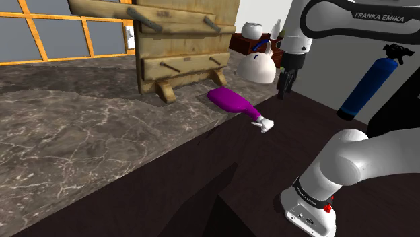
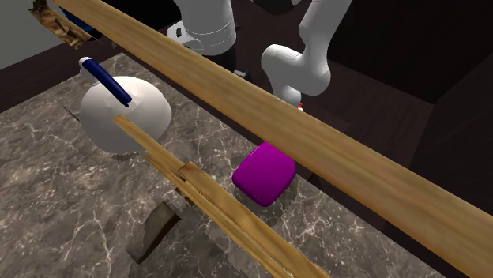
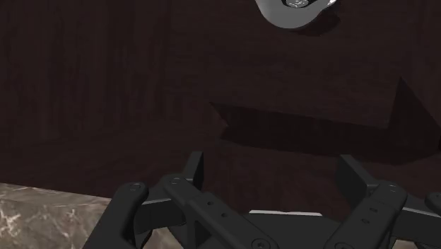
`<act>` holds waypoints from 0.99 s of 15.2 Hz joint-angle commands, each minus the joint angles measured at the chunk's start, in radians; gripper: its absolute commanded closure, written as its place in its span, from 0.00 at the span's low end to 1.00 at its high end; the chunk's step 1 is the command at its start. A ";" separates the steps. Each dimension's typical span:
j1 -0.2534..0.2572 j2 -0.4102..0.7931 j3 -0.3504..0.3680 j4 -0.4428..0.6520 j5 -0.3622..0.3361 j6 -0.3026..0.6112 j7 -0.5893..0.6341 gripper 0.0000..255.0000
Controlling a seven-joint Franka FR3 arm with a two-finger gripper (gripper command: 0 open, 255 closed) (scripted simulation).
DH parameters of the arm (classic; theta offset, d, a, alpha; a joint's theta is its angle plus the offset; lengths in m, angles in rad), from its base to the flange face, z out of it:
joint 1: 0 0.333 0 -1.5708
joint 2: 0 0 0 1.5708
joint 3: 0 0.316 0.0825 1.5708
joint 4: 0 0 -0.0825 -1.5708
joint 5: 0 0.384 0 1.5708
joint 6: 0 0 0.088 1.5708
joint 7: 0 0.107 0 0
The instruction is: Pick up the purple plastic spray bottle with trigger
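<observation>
Marble counter (image 1: pixel 81 128): one purple spray bottle (image 1: pixel 232 102), one white kettle (image 1: pixel 258 67).

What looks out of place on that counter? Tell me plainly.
The purple spray bottle lies on its side on the marble counter, beside the wooden rack, rather than upright; its white trigger head pokes out at the counter's edge.

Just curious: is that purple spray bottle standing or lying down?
Lying down: the purple spray bottle rests on its side at the edge of the marbled counter.
</observation>
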 commanded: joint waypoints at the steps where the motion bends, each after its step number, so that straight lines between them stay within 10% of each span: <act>1: 0.000 0.000 0.000 0.000 0.000 0.000 0.000 0.00; 15: 0.104 -0.060 0.337 -0.032 0.239 0.212 0.394 0.00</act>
